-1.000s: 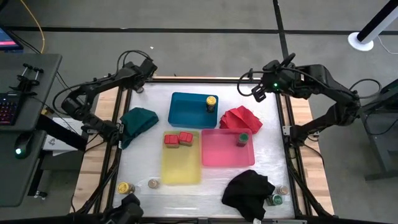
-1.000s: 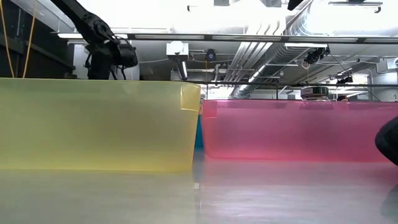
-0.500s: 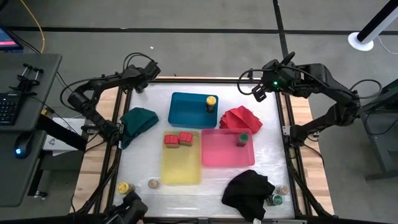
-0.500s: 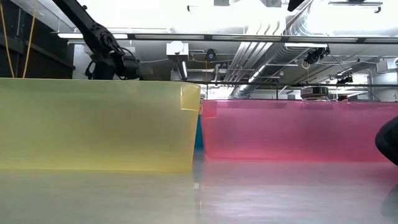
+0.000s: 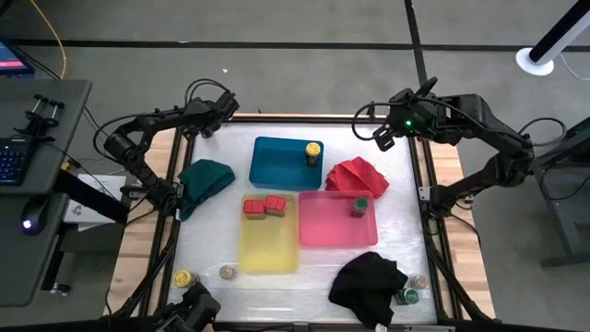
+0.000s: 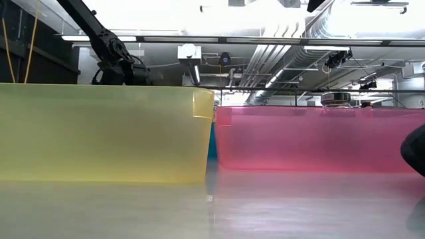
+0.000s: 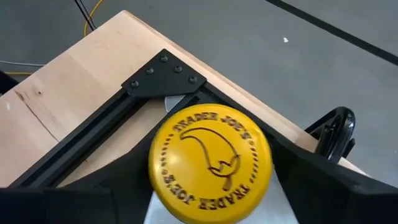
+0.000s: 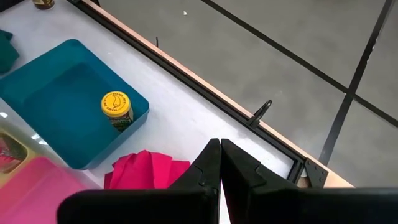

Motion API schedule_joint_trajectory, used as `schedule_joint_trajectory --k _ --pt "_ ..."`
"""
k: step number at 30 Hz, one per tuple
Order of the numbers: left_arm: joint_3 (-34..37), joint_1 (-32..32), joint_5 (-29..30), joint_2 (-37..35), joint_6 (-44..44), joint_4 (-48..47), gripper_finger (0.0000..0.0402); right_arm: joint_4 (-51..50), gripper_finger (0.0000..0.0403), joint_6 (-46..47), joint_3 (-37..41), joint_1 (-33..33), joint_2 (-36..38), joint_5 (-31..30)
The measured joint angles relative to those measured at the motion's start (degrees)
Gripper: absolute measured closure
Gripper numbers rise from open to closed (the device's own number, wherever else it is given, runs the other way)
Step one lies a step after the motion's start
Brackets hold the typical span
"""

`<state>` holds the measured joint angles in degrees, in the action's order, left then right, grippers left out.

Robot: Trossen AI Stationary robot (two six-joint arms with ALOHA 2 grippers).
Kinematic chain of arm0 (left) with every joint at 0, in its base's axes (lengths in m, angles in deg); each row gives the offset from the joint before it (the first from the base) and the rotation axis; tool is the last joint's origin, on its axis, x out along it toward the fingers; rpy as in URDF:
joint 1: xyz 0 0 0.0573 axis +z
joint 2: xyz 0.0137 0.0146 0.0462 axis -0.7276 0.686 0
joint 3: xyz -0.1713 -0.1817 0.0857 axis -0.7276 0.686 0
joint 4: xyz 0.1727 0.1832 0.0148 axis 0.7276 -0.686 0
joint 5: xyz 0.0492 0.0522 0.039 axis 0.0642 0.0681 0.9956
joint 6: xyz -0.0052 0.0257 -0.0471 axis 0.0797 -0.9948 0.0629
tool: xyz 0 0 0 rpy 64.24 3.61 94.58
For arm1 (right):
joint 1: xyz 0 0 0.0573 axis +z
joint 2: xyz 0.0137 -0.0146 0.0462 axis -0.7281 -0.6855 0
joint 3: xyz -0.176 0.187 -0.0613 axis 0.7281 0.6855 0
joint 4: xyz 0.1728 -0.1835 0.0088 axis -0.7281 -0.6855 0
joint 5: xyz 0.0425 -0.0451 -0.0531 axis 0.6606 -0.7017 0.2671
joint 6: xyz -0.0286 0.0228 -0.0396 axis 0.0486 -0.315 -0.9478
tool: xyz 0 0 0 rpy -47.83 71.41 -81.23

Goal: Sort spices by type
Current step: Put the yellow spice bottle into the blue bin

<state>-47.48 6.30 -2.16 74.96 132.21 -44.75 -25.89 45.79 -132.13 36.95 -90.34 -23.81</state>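
Left gripper [image 5: 208,125] sits at the far left corner of the table, down over a yellow-lidded jar [image 7: 210,163] that stands just inside the black corner bracket [image 7: 163,78]. In the left wrist view the round lid fills the space right ahead of the wrist, so the tool is lined up on the jar; whether it has clamped on it or merely straddles it I cannot tell. The aim is presumably to carry this jar to its like: one matching jar [image 5: 313,150] already stands in the blue tray [image 5: 277,152], at its right wall.

Right gripper [image 8: 220,152] hangs clenched and empty over the far right of the table, parked out of the way.

The other trays show the sorting rule. Two red-lidded jars [image 5: 265,207] lie in the far end of the yellow tray [image 5: 267,244], and a green-lidded jar [image 5: 359,205] stands in the pink tray [image 5: 323,229]. Unsorted jars wait along the near edge: two at the left [image 5: 183,278], and more at the right [image 5: 411,296] beside a black cloth [image 5: 369,281].
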Motion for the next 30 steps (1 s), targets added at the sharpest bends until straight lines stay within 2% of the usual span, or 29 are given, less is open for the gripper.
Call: schedule_joint_trajectory --k 5,6,13,18,21,23,26,30 --pt "0.0 0.2 -0.4 0.0 0.0 0.5 0.0208 0.0 0.0402 0.0 0.0 0.0 0.0 0.2" --pt "0.0 0.2 -0.5 -0.1 0.0 0.5 0.0214 0.0 0.0402 0.0 0.0 0.0 0.0 0.2" --pt "0.0 0.3 -2.6 -1.4 -0.2 0.5 0.0214 0.0 0.0402 0.0 0.0 0.0 0.0 0.2" --pt "0.0 0.2 -4.0 -6.2 -0.9 4.7 0.0214 0.0 0.0402 -0.2 0.0 0.0 0.0 0.2" --pt "0.0 -0.9 -6.6 -9.7 -6.3 12.9 0.0214 0.0 0.0402 -0.7 0.0 0.0 0.0 0.2" --pt "0.0 -2.5 -9.8 -11.9 -13.0 20.4 0.0214 0.0 0.0402 -1.4 0.0 0.0 0.0 0.2" --pt "0.0 -6.9 -17.1 -14.3 -25.7 31.8 0.0214 0.0 0.0402 -1.5 0.0 0.0 0.0 0.2" --pt "-0.5 -16.2 -27.5 -15.9 -35.3 39.8 0.0214 0.1 0.0402 -1.5 0.0 0.0 0.0 0.2"
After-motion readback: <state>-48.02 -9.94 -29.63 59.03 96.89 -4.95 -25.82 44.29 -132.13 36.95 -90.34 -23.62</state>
